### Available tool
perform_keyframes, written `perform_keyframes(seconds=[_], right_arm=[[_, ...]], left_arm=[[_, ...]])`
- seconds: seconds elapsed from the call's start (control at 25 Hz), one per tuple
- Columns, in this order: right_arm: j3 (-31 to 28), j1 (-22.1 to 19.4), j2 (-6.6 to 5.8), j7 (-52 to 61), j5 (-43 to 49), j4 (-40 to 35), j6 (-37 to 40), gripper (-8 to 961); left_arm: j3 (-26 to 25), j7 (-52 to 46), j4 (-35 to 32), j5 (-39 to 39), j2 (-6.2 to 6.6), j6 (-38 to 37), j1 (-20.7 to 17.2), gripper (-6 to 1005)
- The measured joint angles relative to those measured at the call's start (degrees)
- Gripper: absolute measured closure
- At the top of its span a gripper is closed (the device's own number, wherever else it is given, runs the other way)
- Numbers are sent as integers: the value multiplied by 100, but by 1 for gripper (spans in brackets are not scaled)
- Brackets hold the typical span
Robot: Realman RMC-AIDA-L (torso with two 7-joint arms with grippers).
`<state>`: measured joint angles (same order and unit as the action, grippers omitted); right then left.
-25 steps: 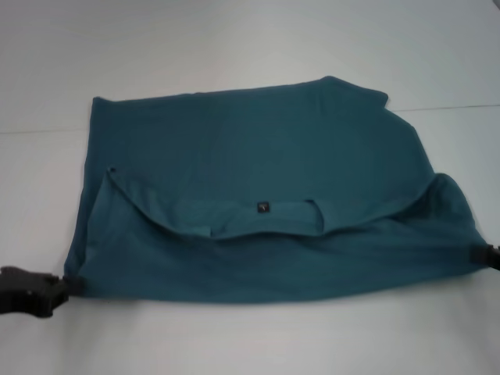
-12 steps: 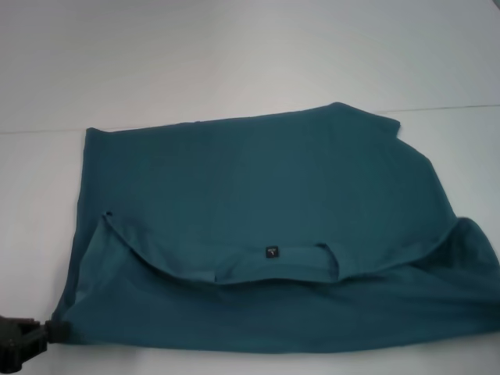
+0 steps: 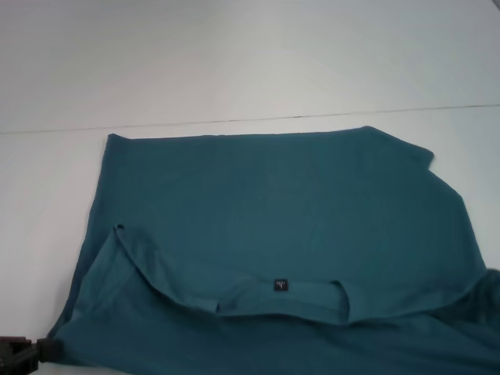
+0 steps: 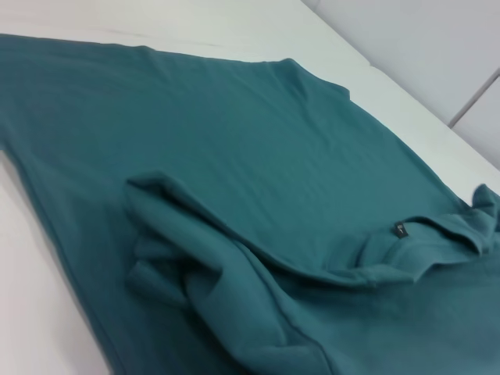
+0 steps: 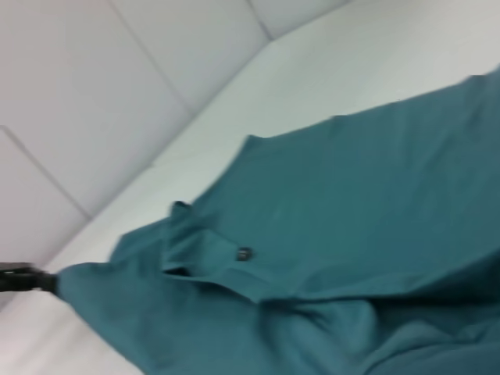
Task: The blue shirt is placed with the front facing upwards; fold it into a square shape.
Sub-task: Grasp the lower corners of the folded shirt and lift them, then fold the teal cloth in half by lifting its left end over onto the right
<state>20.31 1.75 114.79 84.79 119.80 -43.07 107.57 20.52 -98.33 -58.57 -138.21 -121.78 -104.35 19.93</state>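
Note:
The blue shirt (image 3: 273, 211) lies spread on the white table with its plain side up. Its near edge is folded over, showing the collar and a small dark neck tag (image 3: 280, 285). My left gripper (image 3: 39, 350) is at the bottom left corner of the head view, shut on the shirt's near left corner. The right wrist view shows that same gripper (image 5: 47, 281) with the cloth (image 5: 351, 203) drawn to a point at it. My right gripper is out of view; the shirt's near right corner runs off the head view's edge. The left wrist view shows bunched folds (image 4: 195, 273) and the tag (image 4: 399, 231).
The white table (image 3: 234, 62) stretches beyond the shirt, with a thin seam line (image 3: 195, 124) across it just behind the shirt's far edge. Pale wall panels (image 5: 94, 94) stand past the table.
The shirt has slid toward me across the table. My left gripper moved with it to the frame's bottom corner, and my right gripper has left the head view.

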Motion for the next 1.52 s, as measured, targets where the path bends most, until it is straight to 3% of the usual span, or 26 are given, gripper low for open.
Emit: perform_keyframes(seconds=[0.36,0.96,1.12,1.36,1.52], right_arm=[[-712,-170,1,-155,387,10,347,921],[-947,-188,-46,-156,518,16,464,921],[-1174,-19,-84,-74,487,21,508,922],[-1454,565,-205,368,480,21,397,920],[-1498,1119,-317,700,476,60,-8,919]], left_arm=[[-136,87,-30,-249,22,-174,-73,994],[-235,180,-61,-291,17,-375,-172,991],[-327,182,-43,-246,32,-387,-102,990],[-601,98,112,68,229,-267,361,989],[-583,-89,426,236,377,302,858,988]])
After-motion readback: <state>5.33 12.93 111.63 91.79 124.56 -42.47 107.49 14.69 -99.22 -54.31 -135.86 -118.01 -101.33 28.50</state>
